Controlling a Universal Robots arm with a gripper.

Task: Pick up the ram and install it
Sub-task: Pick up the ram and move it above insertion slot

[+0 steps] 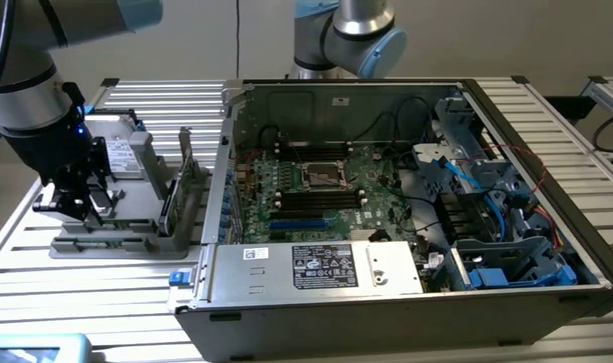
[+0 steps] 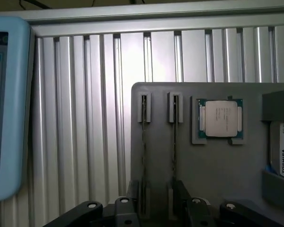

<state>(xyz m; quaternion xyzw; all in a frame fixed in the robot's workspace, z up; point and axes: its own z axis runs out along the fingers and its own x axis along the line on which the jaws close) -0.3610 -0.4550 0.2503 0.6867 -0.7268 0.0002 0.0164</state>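
ram (image 2: pixel 143 142) | thin dark strip, edge-on | standing in grey holder (image 2: pixel 217 165) slot | possibly a second alongside

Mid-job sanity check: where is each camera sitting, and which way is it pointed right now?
Exterior view: set high off the arm, angled down over the open computer case, with the grey parts tray at the exterior view's left; arm joints and the end effector above the tray show.
Wrist view: on the wrist, facing straight down at the tray, its two slotted thin boards and processor; the open end effector shows its fingers.
Shared: tray, end effector, slatted table.
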